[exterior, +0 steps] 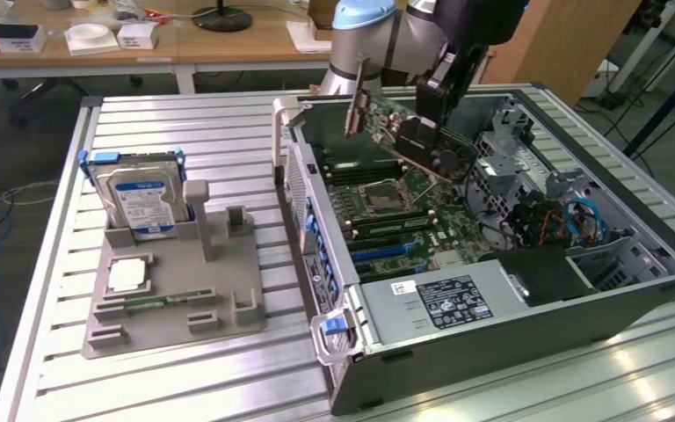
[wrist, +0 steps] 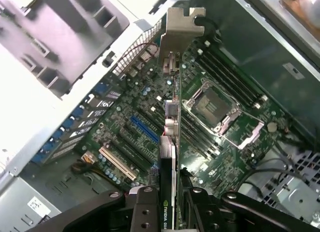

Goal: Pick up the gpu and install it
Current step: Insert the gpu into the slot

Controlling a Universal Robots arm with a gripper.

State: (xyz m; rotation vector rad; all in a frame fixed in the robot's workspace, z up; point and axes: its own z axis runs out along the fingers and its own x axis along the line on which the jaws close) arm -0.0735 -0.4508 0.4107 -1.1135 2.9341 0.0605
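One gpu (exterior: 387, 123) edge-down, clasped by end effector (exterior: 431, 149), bracket (exterior: 355, 110) toward the exterior view's left

light: bright, even; glare: table (exterior: 173, 387); shadow: inside case (exterior: 490, 352)

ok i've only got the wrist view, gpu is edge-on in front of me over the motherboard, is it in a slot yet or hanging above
Observer: Not seated. In the exterior view the gripper holds the gpu above the motherboard, bracket end toward that view's left.
Operator: what's on the table beside the case
Observer: A grey fixture on the exterior view's left, with a hard drive standing upright in it.
Operator: anything else in it
Observer: A processor chip lies flat in it, nearer the camera than the drive.
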